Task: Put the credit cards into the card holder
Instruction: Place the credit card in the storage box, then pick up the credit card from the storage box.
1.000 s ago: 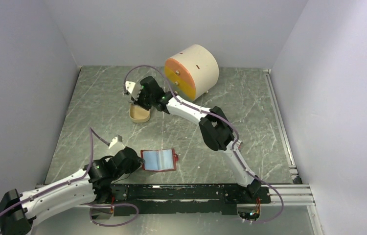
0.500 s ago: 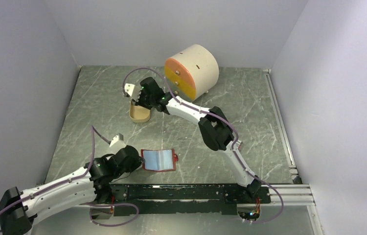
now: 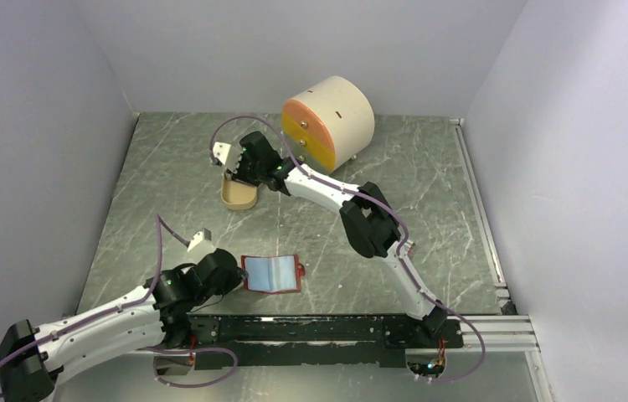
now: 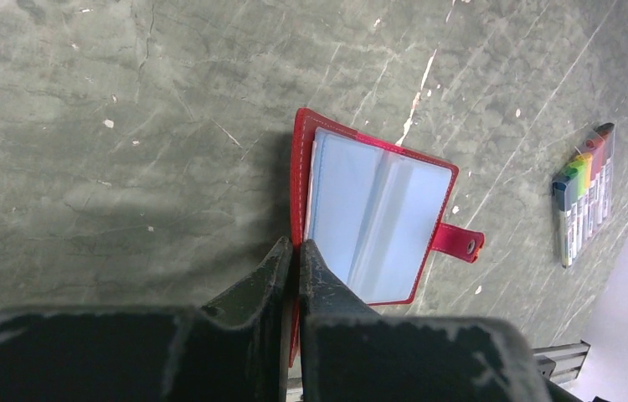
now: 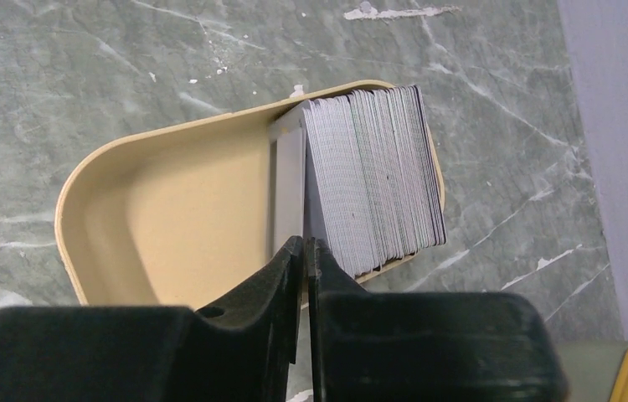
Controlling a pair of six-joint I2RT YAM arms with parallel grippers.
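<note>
Card holder (image 4: pixel 378 222): red, lying open and flat on the grey marbled tabletop (image 3: pixel 428 193), its pale blue pockets facing up and its snap tab (image 4: pixel 460 240) sticking out from the edge opposite the left hand.

Left hand (image 4: pixel 294 249): clenched on the card holder's red border, which passes between the two closed fingers.

Tan oval tray (image 5: pixel 168 218): in the overhead view it lies beyond the card holder, well apart from it and slightly to its left.

Credit cards (image 5: pixel 378 180): a thick silver-grey stack standing on edge at one end of the tray, none of them in the card holder.

Grey card (image 5: pixel 287 176): a single card leaning off the near face of the stack towards the bare part of the tray.

Right hand (image 5: pixel 305 244): fingers pressed together on the lower edge of the grey card.

Bundle of rainbow-coloured sticks (image 4: pixel 583 197): on the tabletop past the tab side of the card holder, apart from it.

Pale drum with orange and yellow drawer fronts (image 3: pixel 332 121): farther beyond the card holder than the tray, to the right.
</note>
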